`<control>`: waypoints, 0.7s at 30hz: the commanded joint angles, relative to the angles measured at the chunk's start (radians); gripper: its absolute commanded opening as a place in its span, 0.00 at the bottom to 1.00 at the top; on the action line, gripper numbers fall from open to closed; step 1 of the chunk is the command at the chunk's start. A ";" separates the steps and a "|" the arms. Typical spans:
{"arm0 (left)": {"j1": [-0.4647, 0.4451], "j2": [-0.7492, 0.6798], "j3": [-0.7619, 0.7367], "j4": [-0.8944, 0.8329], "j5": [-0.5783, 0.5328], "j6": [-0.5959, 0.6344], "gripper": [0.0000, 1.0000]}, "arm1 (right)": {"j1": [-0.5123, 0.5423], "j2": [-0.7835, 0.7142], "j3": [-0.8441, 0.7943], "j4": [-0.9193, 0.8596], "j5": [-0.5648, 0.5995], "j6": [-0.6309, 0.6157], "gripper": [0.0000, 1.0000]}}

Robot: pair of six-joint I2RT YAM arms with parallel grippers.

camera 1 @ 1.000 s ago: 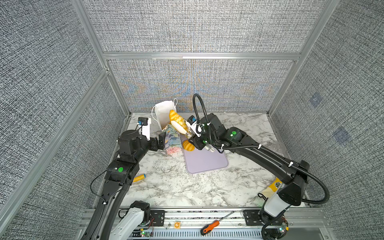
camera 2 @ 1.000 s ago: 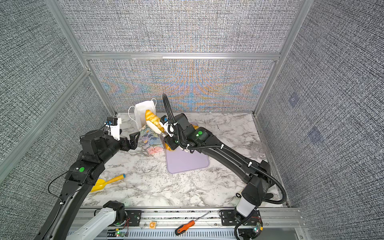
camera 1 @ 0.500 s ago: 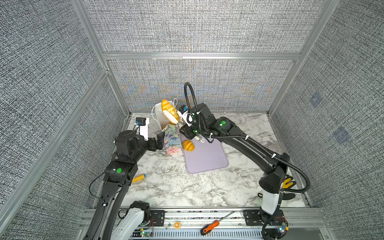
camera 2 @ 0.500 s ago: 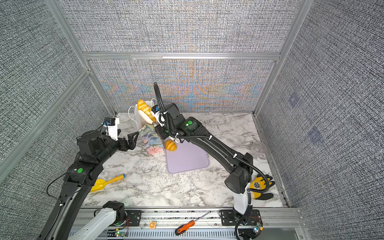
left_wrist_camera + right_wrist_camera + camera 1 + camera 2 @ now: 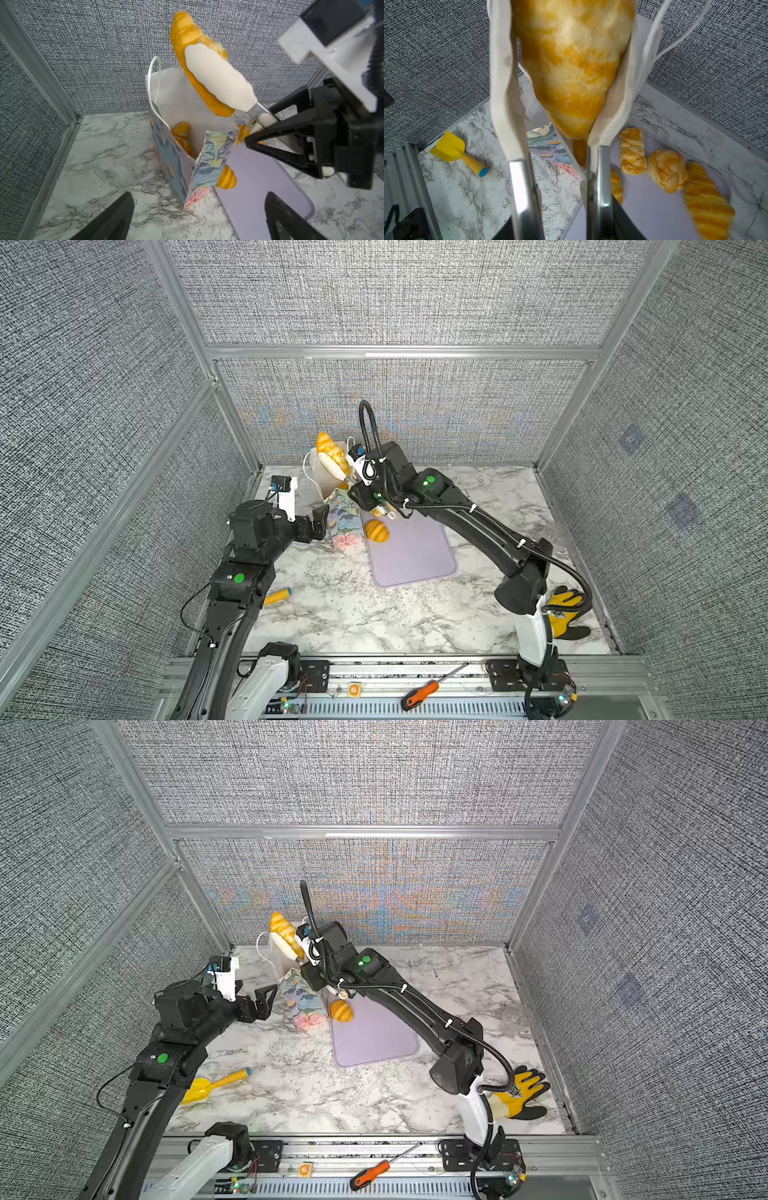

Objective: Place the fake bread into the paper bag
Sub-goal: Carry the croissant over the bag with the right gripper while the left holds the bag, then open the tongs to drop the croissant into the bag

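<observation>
Tongs in the right gripper (image 5: 330,456) clamp a croissant (image 5: 187,35) tilted over the paper bag (image 5: 178,166); the left gripper (image 5: 197,199) gapes empty, so a snagged rim could topple the unbraced bag.

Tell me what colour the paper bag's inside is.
Plain white. The paper bag shows it best in the left wrist view.
</observation>
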 commanded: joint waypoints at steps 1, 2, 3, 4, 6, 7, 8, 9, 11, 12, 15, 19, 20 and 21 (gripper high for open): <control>0.004 -0.003 -0.001 0.032 0.014 0.002 0.99 | -0.003 0.019 0.034 0.021 0.020 0.021 0.47; 0.003 -0.003 -0.002 0.030 0.015 0.002 0.99 | -0.005 0.028 0.043 0.018 0.023 0.023 0.47; 0.004 -0.003 -0.004 0.029 0.015 0.002 1.00 | -0.005 0.037 0.053 0.011 0.028 0.023 0.47; 0.004 -0.003 -0.006 0.027 0.015 0.002 1.00 | -0.006 0.043 0.062 0.007 0.034 0.022 0.47; 0.004 -0.004 -0.010 0.027 0.014 0.003 1.00 | -0.009 0.058 0.071 -0.002 0.043 0.023 0.48; 0.004 -0.005 -0.011 0.027 0.014 0.004 1.00 | -0.008 0.062 0.076 -0.006 0.045 0.026 0.49; 0.004 -0.005 -0.013 0.027 0.014 0.003 0.99 | -0.010 0.068 0.082 -0.012 0.045 0.028 0.49; 0.004 -0.005 -0.013 0.027 0.016 0.003 0.99 | -0.012 0.074 0.087 -0.018 0.049 0.030 0.50; 0.004 -0.005 -0.013 0.028 0.019 0.005 1.00 | -0.013 0.079 0.094 -0.023 0.052 0.032 0.51; 0.004 -0.005 -0.013 0.029 0.020 0.004 1.00 | -0.015 0.081 0.096 -0.025 0.052 0.031 0.52; 0.004 -0.003 -0.015 0.029 0.021 0.004 0.99 | -0.016 0.084 0.101 -0.031 0.055 0.033 0.54; 0.004 -0.003 -0.017 0.029 0.023 0.004 1.00 | -0.016 0.083 0.107 -0.043 0.058 0.036 0.60; 0.004 -0.003 -0.019 0.027 0.022 0.004 1.00 | -0.017 0.081 0.109 -0.045 0.058 0.037 0.61; 0.004 -0.003 -0.019 0.027 0.022 0.004 1.00 | -0.017 0.079 0.109 -0.048 0.060 0.038 0.62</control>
